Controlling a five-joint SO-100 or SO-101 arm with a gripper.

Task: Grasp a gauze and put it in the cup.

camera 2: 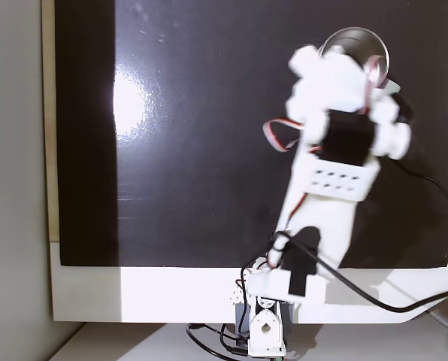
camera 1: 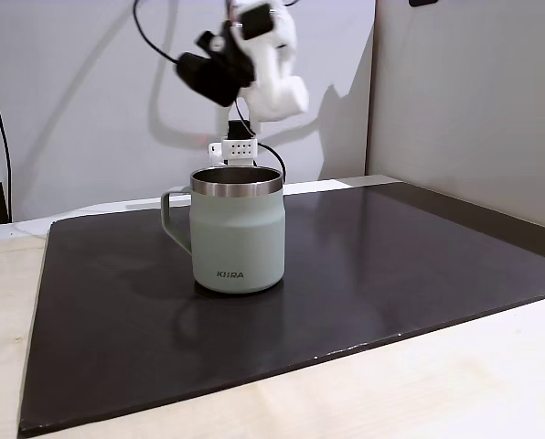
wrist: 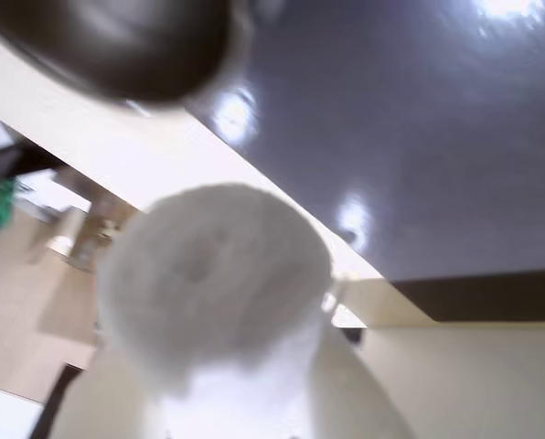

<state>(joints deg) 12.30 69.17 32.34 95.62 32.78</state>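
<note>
Up above the mug (camera 1: 237, 229), behind its steel rim: white pincer (wrist: 222, 366) clamped narrow round the gauze roll (wrist: 213, 270), fuzzy end filling the wrist view. Mug upright on the black mat (camera 1: 391, 265), handle to the left in a fixed view. Lettering near the base: "KIIRA".

We see a white gauze (wrist: 213, 265), a sage-green cup (camera 1: 237, 238) with steel rim, dark lettering, on a black mat (camera 1: 391, 265).
</note>
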